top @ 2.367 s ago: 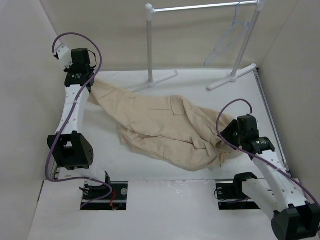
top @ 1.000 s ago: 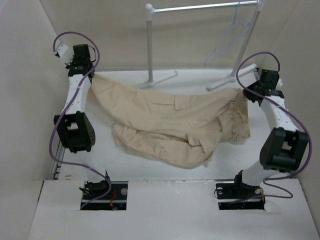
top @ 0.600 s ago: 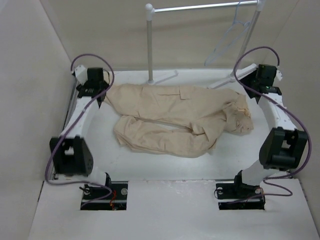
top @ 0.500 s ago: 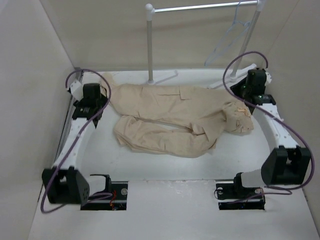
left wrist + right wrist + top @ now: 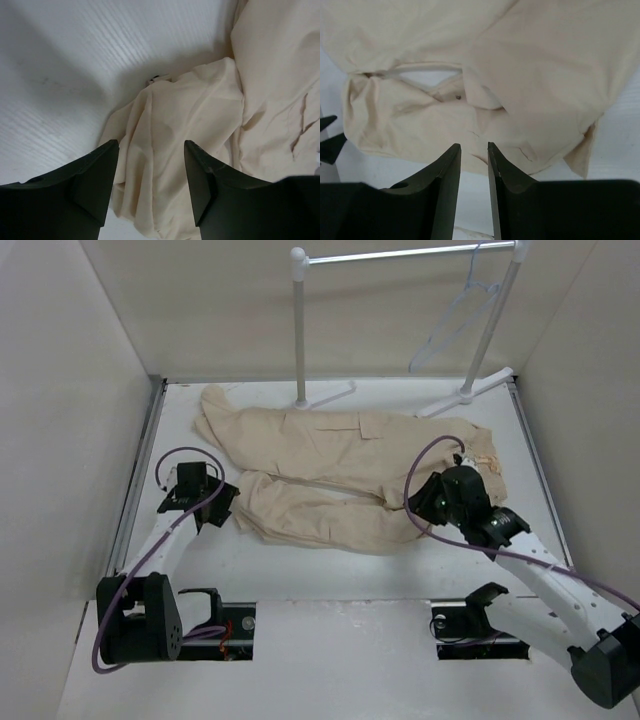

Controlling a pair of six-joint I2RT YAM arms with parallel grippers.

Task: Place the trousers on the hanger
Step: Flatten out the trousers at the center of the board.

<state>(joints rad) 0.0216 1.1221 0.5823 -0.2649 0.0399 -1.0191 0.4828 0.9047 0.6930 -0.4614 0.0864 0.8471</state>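
The beige trousers (image 5: 340,455) lie spread flat across the table, both legs reaching left and the waist to the right. The thin whitish hanger (image 5: 452,328) hangs from the rail at the back right, far from both arms. My left gripper (image 5: 225,508) is open beside the end of the near leg. In the left wrist view the left gripper (image 5: 150,145) has its fingers wide apart over that crumpled trouser (image 5: 175,120) end, holding nothing. My right gripper (image 5: 421,505) hovers low at the trousers' near right edge. Seen from the right wrist, the right gripper (image 5: 474,146) has a narrow empty gap, with the trousers (image 5: 530,65) just ahead.
A white tubular garment rail (image 5: 400,254) stands at the back on two posts (image 5: 298,330), its feet (image 5: 470,392) resting on the table near the trousers' far edge. Beige walls close in left, right and behind. Bare white table (image 5: 330,575) shows along the near edge.
Both grippers let go of the trousers' ends and opened. Both arms drew back from the far corners towards the near side. The trousers dropped and now lie flat.
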